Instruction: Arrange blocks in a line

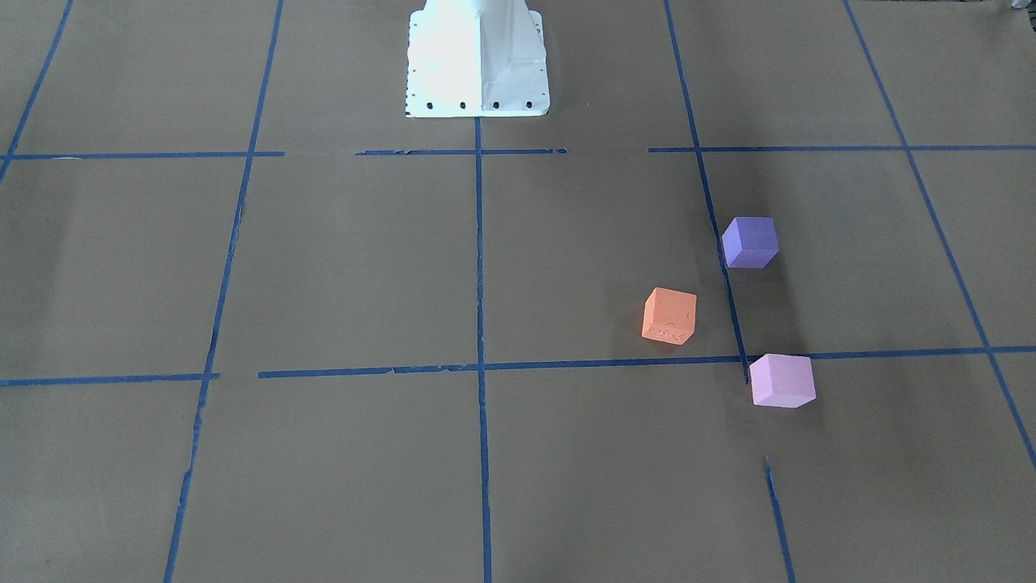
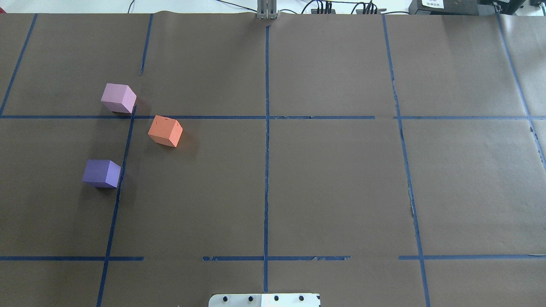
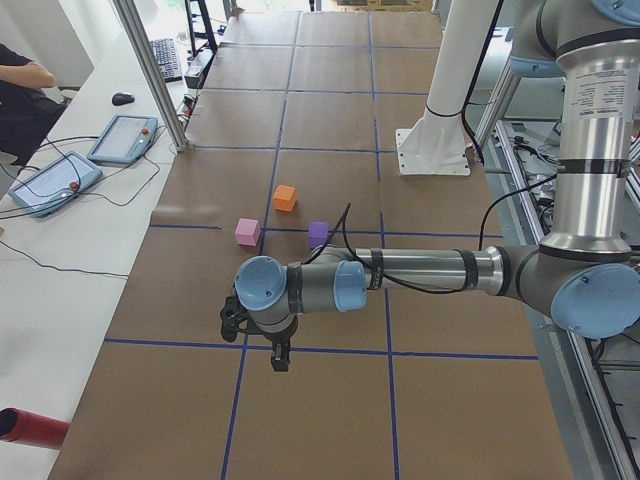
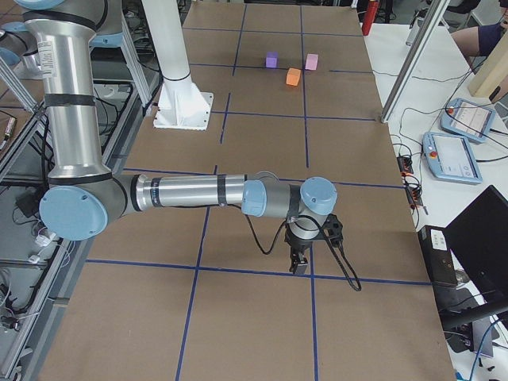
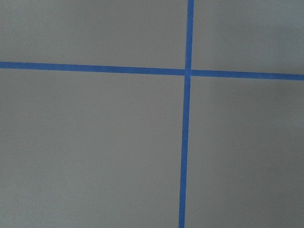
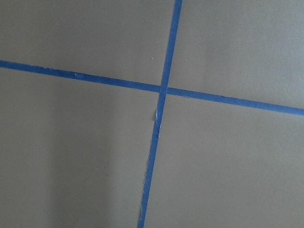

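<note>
Here, orange block, violet-blue block and pink block sit apart, unaligned, toward the table's left edge; left gripper and right gripper: empty, opening cannot be told.

Blue tape grid, teach pendant, keyboard

Far block, middle block offset toward centre, near block, all apart, on table left half

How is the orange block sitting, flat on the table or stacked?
Flat on the table: the orange block rests on it alone, apart from the pink block and violet block.
</note>
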`<move>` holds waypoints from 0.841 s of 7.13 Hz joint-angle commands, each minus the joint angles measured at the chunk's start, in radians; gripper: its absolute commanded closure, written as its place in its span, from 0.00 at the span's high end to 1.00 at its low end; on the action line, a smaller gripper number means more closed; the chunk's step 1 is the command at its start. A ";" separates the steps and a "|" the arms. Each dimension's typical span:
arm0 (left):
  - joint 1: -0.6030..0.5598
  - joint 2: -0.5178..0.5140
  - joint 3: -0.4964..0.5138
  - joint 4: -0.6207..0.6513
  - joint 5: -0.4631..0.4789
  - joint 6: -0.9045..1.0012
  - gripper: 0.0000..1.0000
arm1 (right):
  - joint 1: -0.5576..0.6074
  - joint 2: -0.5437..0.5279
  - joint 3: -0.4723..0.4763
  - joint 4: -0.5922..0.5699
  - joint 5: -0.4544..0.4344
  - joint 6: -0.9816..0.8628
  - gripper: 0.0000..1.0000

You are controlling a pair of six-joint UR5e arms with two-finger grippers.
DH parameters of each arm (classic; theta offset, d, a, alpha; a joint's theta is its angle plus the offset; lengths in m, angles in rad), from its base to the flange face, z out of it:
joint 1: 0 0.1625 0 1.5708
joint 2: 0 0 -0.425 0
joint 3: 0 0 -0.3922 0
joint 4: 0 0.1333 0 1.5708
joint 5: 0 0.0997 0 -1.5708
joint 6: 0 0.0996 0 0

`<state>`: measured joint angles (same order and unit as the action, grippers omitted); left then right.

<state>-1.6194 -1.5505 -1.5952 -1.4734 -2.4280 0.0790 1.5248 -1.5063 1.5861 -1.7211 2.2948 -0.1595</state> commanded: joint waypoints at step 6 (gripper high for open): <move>0.110 -0.013 -0.005 -0.044 0.004 0.004 1.00 | 0.000 0.000 0.000 0.000 0.000 0.000 1.00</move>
<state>-1.5541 -1.5530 -1.5949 -1.5098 -2.4234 0.0868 1.5248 -1.5064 1.5861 -1.7211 2.2949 -0.1595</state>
